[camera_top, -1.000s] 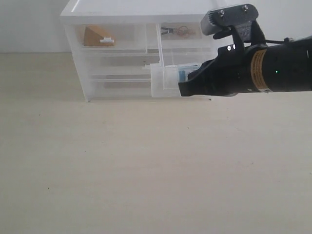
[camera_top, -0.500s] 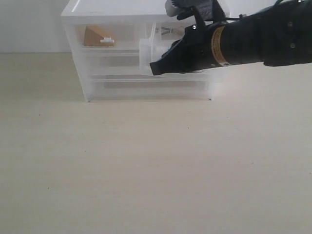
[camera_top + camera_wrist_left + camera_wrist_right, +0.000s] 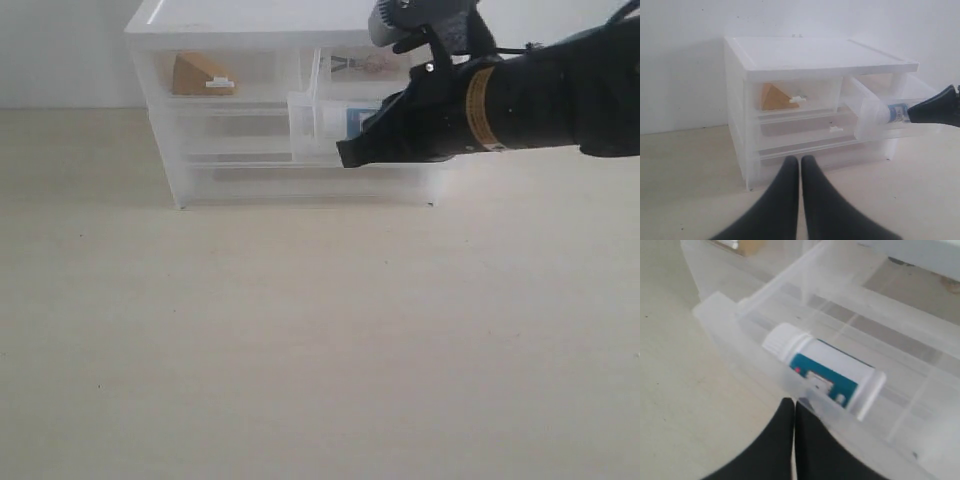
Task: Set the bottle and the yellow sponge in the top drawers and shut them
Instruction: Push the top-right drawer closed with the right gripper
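Observation:
The bottle [image 3: 822, 370] lies on its side inside the pulled-out right top drawer [image 3: 785, 277], white cap toward the drawer's left side. My right gripper [image 3: 794, 402] is shut and empty, its tips against the outside of that drawer's wall. From outside, the right gripper [image 3: 345, 158] sits just beside the drawer's front [image 3: 303, 120], with the bottle [image 3: 352, 122] showing through the plastic. The yellow sponge [image 3: 203, 75] rests in the closed left top drawer [image 3: 262, 75]. My left gripper [image 3: 800, 161] is shut and empty, hovering in front of the chest [image 3: 820, 57].
The chest [image 3: 250, 15] stands against a white wall at the back of a tan table [image 3: 300, 330]. Below the top drawers are full-width drawers [image 3: 260, 172], closed. Small metal items [image 3: 362, 63] lie at the chest's top right, behind the open drawer.
The right arm swung left and toward the chest, then eased back right a little. The open right drawer's front moved in toward the chest.

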